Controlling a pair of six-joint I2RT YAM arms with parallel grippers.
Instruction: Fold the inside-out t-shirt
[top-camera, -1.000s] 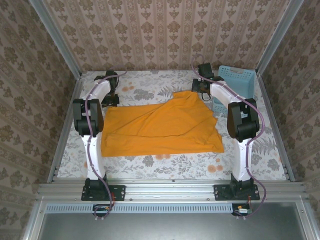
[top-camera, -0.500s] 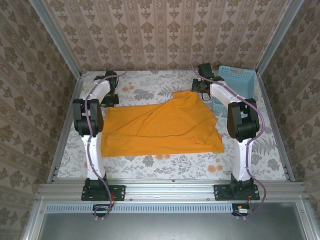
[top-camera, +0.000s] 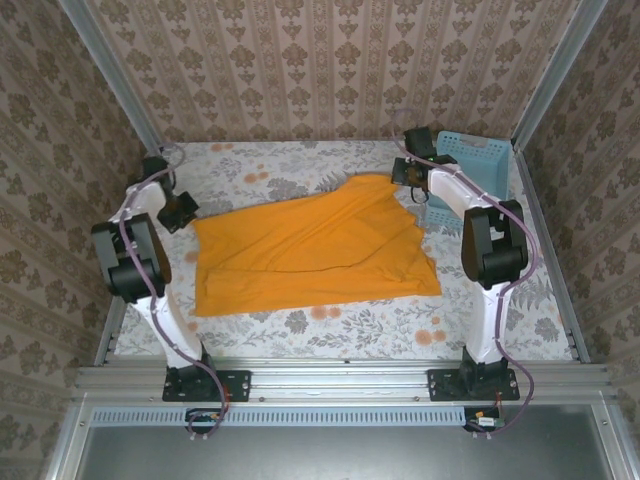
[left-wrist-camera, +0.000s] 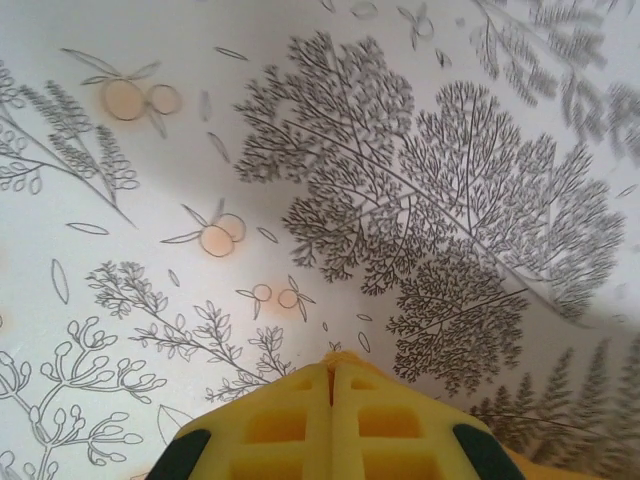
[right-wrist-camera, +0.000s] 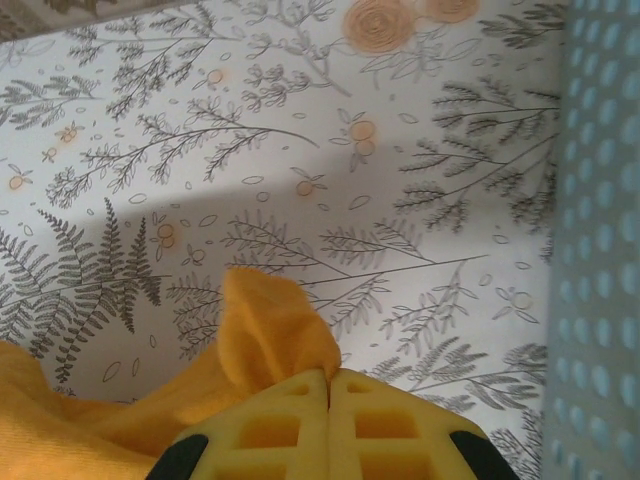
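The left hand (top-camera: 180, 212) has swung outward to its own left since the earlier frame, away from the spot near the far left of the surface (top-camera: 330, 168) where it had been. The far-left corner of the inside-out t-shirt (top-camera: 310, 250) has gone with it. The cloth's far edge now runs as a longer, shallower line, and its left side sits further out than before. The right hand (top-camera: 408, 180) has shifted only slightly, and the shirt's peak is still at its tips.

The left hand is clenched. In its wrist view the two yellow fingers (left-wrist-camera: 290, 425) meet with no gap, and a small nub of orange cloth shows at their tips above the floral print. In the overhead view the shirt's corner reaches right up to this hand, so it is gripping that corner.

The right hand (right-wrist-camera: 328, 378) is also clenched. Its yellow fingers are pressed together on a pinched tuft of the shirt (right-wrist-camera: 268, 325), which stands up just ahead of them and to their left. More cloth trails off below and to the left.

The shirt lies spread on the surface between the two hands, hanging from each by a far corner. Its body spreads out nearer the arm bases than either hand, wrinkled, with a diagonal fold line running from the right hand's corner. A light blue lattice basket (top-camera: 475, 160) stands just to the right of the right hand, and its perforated wall (right-wrist-camera: 600, 250) runs down the right edge of that wrist view.
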